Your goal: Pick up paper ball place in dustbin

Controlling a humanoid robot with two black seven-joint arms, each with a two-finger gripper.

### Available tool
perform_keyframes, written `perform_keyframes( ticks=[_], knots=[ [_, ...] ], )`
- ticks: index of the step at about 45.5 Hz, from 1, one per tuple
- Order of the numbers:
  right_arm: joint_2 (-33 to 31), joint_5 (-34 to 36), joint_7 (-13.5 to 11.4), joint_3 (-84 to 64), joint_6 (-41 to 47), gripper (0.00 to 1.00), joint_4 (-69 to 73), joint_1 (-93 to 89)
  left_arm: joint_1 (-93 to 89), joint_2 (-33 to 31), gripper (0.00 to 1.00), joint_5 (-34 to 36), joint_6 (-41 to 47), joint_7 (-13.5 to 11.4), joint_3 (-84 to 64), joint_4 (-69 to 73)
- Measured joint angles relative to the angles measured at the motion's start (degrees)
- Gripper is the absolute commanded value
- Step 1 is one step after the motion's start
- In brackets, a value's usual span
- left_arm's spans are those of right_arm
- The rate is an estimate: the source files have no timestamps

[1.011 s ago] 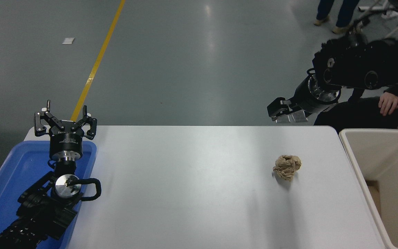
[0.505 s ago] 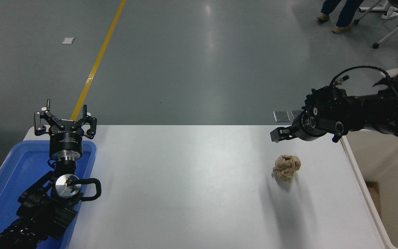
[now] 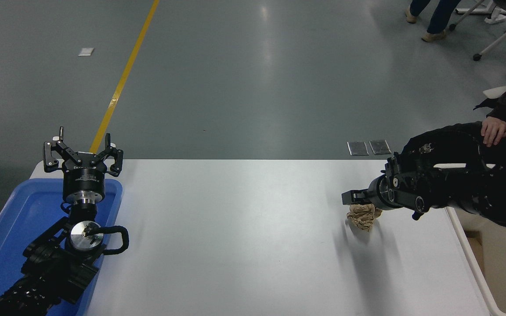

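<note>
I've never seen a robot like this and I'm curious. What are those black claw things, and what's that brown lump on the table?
You are looking down from a camera up on the robot. The black claws are its two hands, called grippers. The left gripper rests open over a blue tray and holds nothing. The right gripper reaches in just above the brown lump, a crumpled paper ball lying on the white table. It isn't holding it yet. The cream dustbin waits at the right edge. A person's hand shows behind.
</note>
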Motion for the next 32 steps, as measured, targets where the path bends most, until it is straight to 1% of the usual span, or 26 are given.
perform_keyframes(
  ticks=[11,24,29,32],
  knots=[
    [0.99,-0.41,-0.99,0.63,-2.18,1.0,-2.01,-2.68,0.0,0.0,0.99,0.0,0.02,0.0,-0.01,0.0],
    [2.13,-0.76,-1.52,0.9,-3.25,0.99,-3.4,-4.68,0.0,0.0,0.99,0.0,0.02,0.0,-0.01,0.0],
    [2.49,-0.87,-1.62,0.94,-3.44,0.94,-3.87,-5.28,0.0,0.0,0.99,0.0,0.02,0.0,0.0,0.0],
    [2.7,-0.95,-1.67,0.98,-3.56,0.86,-4.15,-5.59,0.0,0.0,0.99,0.0,0.01,0.0,0.0,0.0]
  ],
)
